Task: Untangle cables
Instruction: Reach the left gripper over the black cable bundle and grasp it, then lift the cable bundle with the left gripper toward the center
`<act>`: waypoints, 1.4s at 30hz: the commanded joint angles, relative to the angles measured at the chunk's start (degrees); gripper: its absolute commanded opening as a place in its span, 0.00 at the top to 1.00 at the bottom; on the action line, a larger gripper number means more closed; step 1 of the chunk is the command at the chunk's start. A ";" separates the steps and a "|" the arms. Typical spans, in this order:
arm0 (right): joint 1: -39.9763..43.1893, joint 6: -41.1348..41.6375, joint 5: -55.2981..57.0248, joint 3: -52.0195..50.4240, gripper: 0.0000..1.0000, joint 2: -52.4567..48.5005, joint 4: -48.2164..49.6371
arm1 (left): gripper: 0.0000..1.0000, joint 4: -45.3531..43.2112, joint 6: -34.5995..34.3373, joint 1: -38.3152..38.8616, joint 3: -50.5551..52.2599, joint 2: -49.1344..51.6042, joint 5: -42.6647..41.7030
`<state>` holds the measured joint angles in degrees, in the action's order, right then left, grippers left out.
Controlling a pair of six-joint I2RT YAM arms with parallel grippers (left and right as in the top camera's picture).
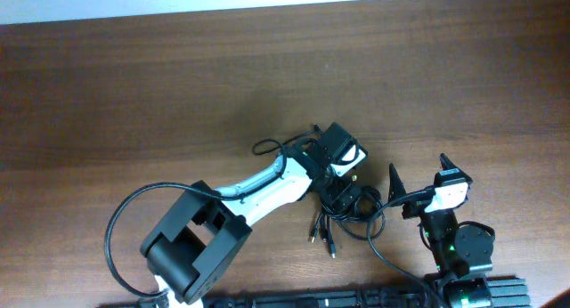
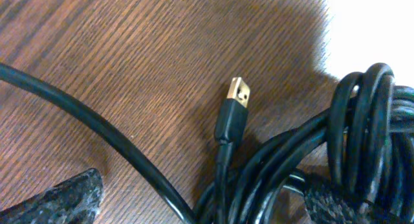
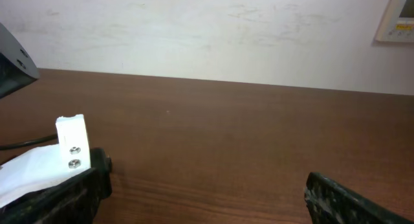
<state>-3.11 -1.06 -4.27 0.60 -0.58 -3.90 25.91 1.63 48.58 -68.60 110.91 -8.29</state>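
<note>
- The cables (image 1: 346, 208) are seen as one knotted black bundle on the brown wooden worktop (image 1: 134, 94), near its front edge and between the two arms.
- A thin loop (image 1: 265, 148) is thrown out to the left of the bundle. Several plug ends (image 1: 322, 239) are fanned out from its lower side onto bare wood.
- The left hand (image 1: 347, 194) is lowered onto the bundle and is largely hidden under its own wrist housing in the overhead view.
- The left hand is held wide open. In the left wrist view one fingertip (image 2: 68, 195) is seen at the lower left over bare wood, and the other at the lower right against the coiled strands. Strands lie between the jaws but are not pinched.
- A gold-tipped plug (image 2: 238, 94) is seen lying flat on the wood just beside the coil, with its metal tip pointed away from the hand.
- The right hand (image 1: 420, 173) is held to the right of the bundle and clear of it, with its jaws spread wide and nothing gripped.
- In the right wrist view only bare worktop and a pale wall (image 3: 194, 30) are seen between its fingertips (image 3: 349, 201).
- The right arm's own thicker black wire (image 1: 378, 241) is curved across the worktop just beside the bundle's right side.
</note>
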 commanded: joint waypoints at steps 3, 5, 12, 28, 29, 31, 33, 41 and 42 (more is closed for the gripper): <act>-0.35 0.44 0.46 -0.28 0.01 0.37 -0.37 | 0.21 -1.11 -0.76 0.09 -0.81 3.26 3.43; -0.35 0.44 0.48 -0.28 0.01 0.37 -0.37 | 0.32 -3.45 -0.74 0.07 -0.83 3.80 3.45; -0.35 0.44 0.48 -0.28 0.01 0.37 -0.37 | 0.45 -10.43 -0.74 -0.02 -0.83 6.80 8.04; -0.35 0.44 0.48 -0.28 0.01 0.37 -0.37 | 1.00 -15.74 -0.70 -7.76 -2.34 -8.79 16.24; -0.35 0.44 0.48 -0.28 0.01 0.37 -0.37 | 1.00 -15.76 0.02 -7.76 -2.34 -10.84 16.22; -0.35 0.44 0.48 -0.28 0.01 0.37 -0.37 | 1.00 -15.58 2.82 -7.76 -2.34 -14.93 16.06; -0.35 0.44 0.48 -0.28 0.01 0.37 -0.37 | 1.00 -15.56 4.85 -7.76 -2.34 -17.81 16.06; -0.35 0.44 0.48 -0.28 0.01 0.37 -0.37 | 1.00 -15.56 22.84 -7.76 -2.34 -23.41 -1.18; -0.35 0.44 0.48 -0.28 0.01 0.37 -0.37 | 1.00 -15.61 25.79 -7.76 -2.34 -23.76 -4.24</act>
<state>-3.11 -1.06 -4.27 0.60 -0.58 -3.90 10.90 17.43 40.88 -70.04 90.06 -1.41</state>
